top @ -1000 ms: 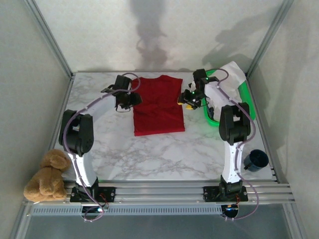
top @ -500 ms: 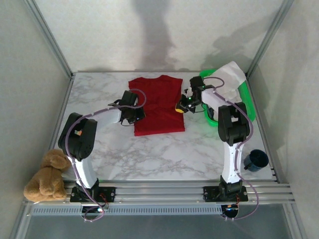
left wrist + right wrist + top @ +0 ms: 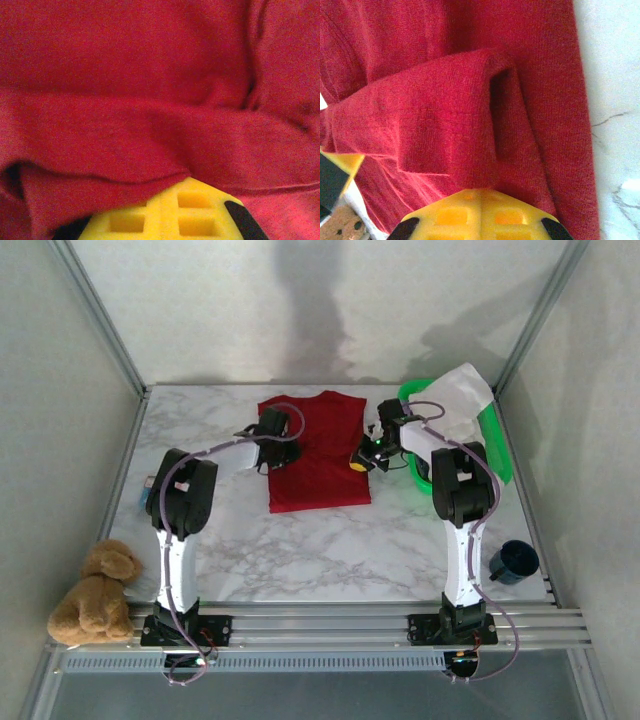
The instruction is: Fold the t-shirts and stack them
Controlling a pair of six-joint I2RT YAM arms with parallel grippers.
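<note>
We find the red t-shirt (image 3: 318,455) spread flat beside the green basket (image 3: 500,455). The left gripper (image 3: 285,452) meets its edge away from the basket and the right gripper (image 3: 361,461) its basket-side edge. Both are clamped.

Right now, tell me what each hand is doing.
Left hand: closed, pinching a fold of the red t-shirt.
Right hand: closed on the red t-shirt's folded edge.

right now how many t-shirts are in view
2. The red t-shirt lies on the table, far centre; the white t-shirt drapes over the green basket at far right. Others may be hidden inside it.
</note>
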